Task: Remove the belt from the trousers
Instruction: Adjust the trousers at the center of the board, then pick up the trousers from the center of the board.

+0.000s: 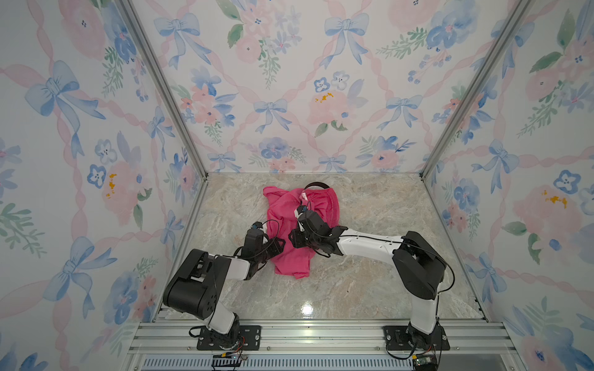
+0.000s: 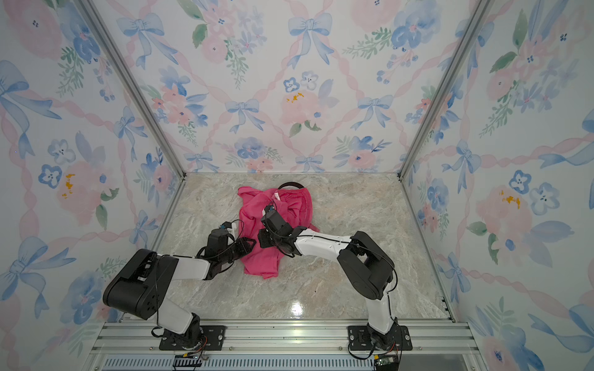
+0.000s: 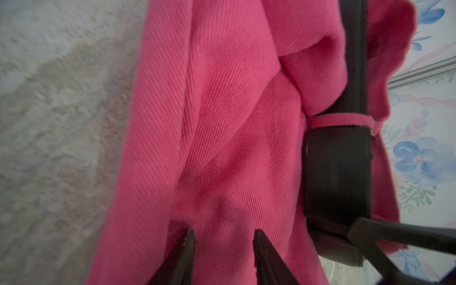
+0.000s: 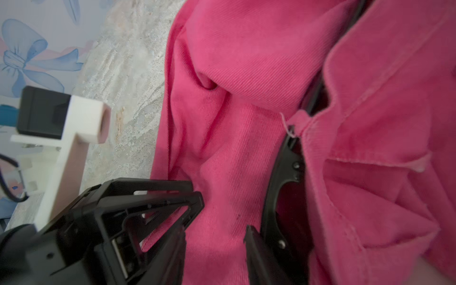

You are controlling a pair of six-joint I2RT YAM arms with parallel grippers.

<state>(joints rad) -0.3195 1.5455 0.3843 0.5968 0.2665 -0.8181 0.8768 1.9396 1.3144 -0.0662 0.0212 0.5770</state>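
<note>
**As Both Grippers Stand Part Open Over Pink Cloth, Belt Sits Threaded in Its Loop**

Where the left gripper [image 3: 224,238] meets the trousers [image 1: 289,263], its two dark fingertips stand partway apart. Pink twill lies loose between them, and creases run out from the tips. Facing it almost nose to nose, the right gripper [image 4: 216,232] likewise has its jaws part open above the same cloth.

In both top views the left gripper stands at about 8 o'clock on the garment. The right one sits close to the garment's middle, its arm reaching in from 4 o'clock.

Just beside the right gripper lies the black buckle [image 3: 335,172], outside both pairs of jaws. From the buckle the belt [image 3: 352,49] runs through a pink belt loop [image 3: 340,119] that touches the buckle's end. A curl of the belt arches out past the waistband at the trousers' 12 o'clock edge.

The trousers lie crumpled on the marble-patterned table [image 1: 369,273], toward its 12 o'clock side.
</note>
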